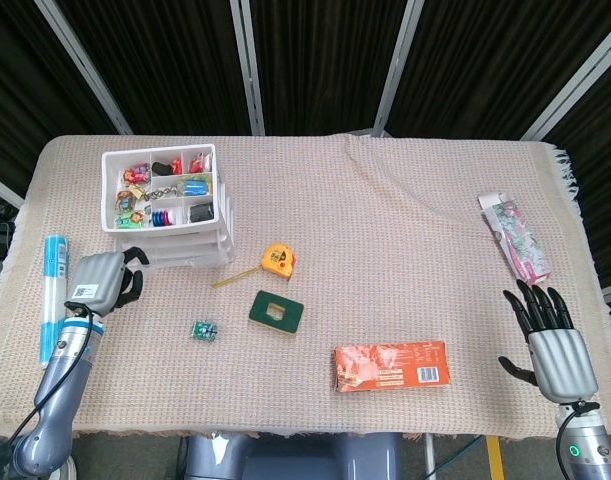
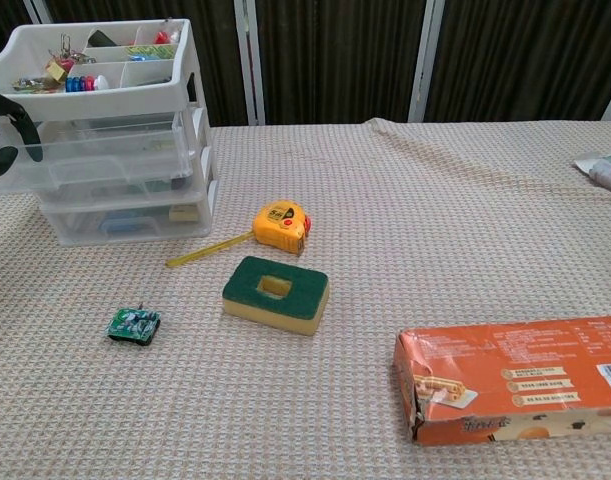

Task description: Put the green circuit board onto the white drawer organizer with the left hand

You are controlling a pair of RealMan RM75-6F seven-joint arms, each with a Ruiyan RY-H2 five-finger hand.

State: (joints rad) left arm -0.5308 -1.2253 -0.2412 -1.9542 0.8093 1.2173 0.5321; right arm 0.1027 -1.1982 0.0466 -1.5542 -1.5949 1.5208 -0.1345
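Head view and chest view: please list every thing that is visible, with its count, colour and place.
green circuit board: 1, green, on the cloth, near the left hand
white drawer organizer: 1, white, far left; small coloured items in its top tray
tape measure: 1, yellow, tape partly out, right of the organizer
sponge: 1, green top, yellow base, centre
box: 1, orange, near edge
packet: 1, pink and white, right edge
tube: 1, blue and white, left edge
tablecloth: 1, beige, covers the table
left hand: 1, grey, below the organizer, holding its top drawer
right hand: 1, fingers spread, near right corner
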